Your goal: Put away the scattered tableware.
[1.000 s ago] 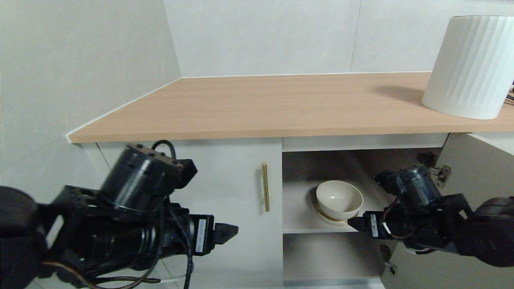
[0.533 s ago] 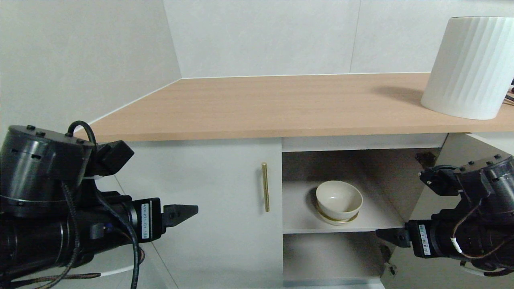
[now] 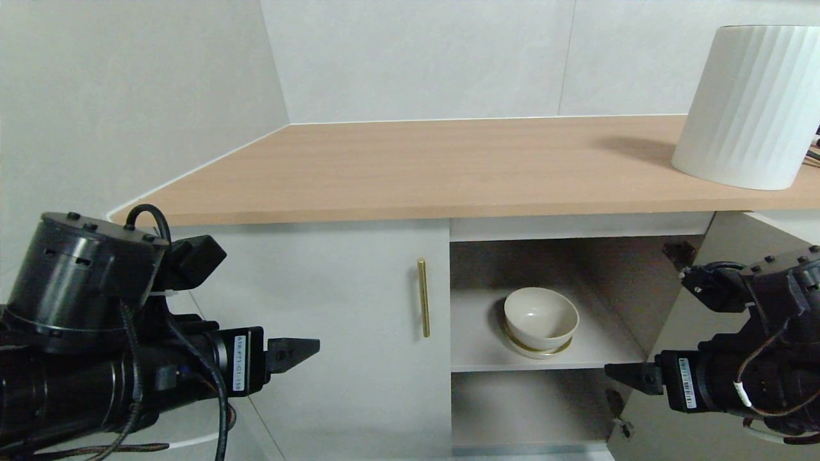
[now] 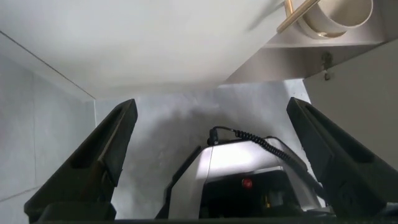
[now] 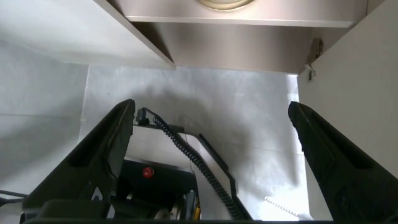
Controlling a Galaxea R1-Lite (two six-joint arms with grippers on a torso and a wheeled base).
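Observation:
A cream bowl [image 3: 541, 317] sits on a gold-rimmed saucer [image 3: 537, 349] on the middle shelf [image 3: 477, 336] of the open cabinet; the bowl [image 4: 339, 14] also shows in the left wrist view. My left gripper [image 3: 300, 351] hovers in front of the shut left cabinet door, well left of the bowl, and its fingers [image 4: 102, 158] stand wide apart with nothing between them. My right gripper [image 3: 623, 373] hangs just outside the cabinet opening, below and right of the bowl. Its own gripper [image 5: 210, 106] is open and empty, with the saucer's edge [image 5: 224, 4] beyond it.
The left door carries a vertical brass handle [image 3: 423, 298]. The right door [image 3: 737, 256] stands swung open beside my right arm. A tall white ribbed cylinder [image 3: 746, 105] stands on the wooden countertop [image 3: 410, 166] at the far right. A lower shelf [image 3: 525, 406] lies under the bowl's shelf.
Both arms have drawn back from the cabinet over the last second. The right gripper left the bowl's side and moved right and up. The bowl and saucer stayed put.

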